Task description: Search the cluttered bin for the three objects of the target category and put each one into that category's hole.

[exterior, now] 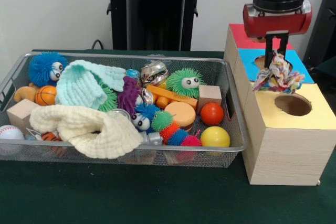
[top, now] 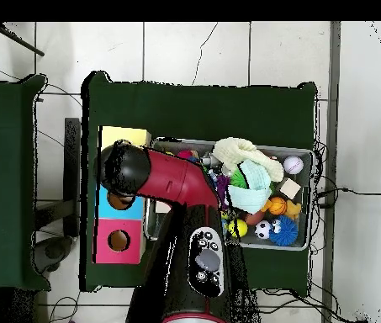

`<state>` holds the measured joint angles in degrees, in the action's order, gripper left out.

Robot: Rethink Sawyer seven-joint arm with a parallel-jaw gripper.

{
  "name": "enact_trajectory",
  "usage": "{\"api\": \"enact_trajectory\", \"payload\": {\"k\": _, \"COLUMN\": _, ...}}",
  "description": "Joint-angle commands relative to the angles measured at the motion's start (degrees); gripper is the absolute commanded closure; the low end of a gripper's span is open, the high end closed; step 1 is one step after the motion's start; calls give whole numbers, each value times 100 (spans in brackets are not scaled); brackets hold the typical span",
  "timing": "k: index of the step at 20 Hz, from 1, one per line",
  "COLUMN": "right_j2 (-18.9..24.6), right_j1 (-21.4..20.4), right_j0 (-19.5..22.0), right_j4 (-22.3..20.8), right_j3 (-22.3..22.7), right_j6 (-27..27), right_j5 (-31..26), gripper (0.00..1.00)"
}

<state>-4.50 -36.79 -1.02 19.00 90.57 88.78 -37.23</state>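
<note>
Because the multicoloured rag (exterior: 278,77) hangs loose and bunched from the end effector (exterior: 276,60), the main risk, as I judge it, is that it lands wrong; it dangles over the box (exterior: 286,145) between the hole in the blue panel (exterior: 261,61) and the hole in the yellow panel (exterior: 292,105), so a release from this spot could drape it across the edge between the two holes, or let it catch on a rim and lie on top instead of dropping through; its trailing ends could also snag on the fingers as they part and be dragged away when the arm (top: 170,177) lifts; which hole belongs to its category cannot be told from these views.

As for the end effector, it is clenched on the top of the rag, its two dark fingers close together with the cloth pinched between them; it touches nothing else and hangs clear above the box; the overhead view hides it beneath the arm.

Beside the box, just to one side on the green table (exterior: 157,198), stands the wire bin (exterior: 231,103), crowded with a cream cloth (exterior: 84,127), a mint cloth (exterior: 84,85), spiky toys, balls and wooden blocks; the cloths may be the remaining items of the same kind, though that is a guess.
</note>
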Motion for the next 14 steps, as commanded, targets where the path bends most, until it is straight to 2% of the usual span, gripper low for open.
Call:
{"api": "enact_trajectory", "payload": {"k": 1, "right_j2": 497, "right_j1": 510, "right_j0": 137, "right_j4": 155, "right_j3": 761, "right_j6": 1265, "right_j5": 1062, "gripper": 100}}
{"api": "enact_trajectory", "payload": {"k": 4, "right_j2": 428, "right_j1": 527, "right_j0": 72, "right_j4": 205, "right_j3": 670, "right_j6": 1353, "right_j5": 1049, "gripper": 100}}
{"api": "enact_trajectory", "payload": {"k": 10, "right_j2": 146, "right_j1": 448, "right_j0": -245, "right_j4": 443, "right_j3": 209, "right_j6": 1872, "right_j5": 240, "gripper": 100}}
{"api": "enact_trajectory", "payload": {"k": 14, "right_j2": 27, "right_j1": 439, "right_j0": -437, "right_j4": 570, "right_j3": -12, "right_j6": 2179, "right_j5": -79, "gripper": 100}}
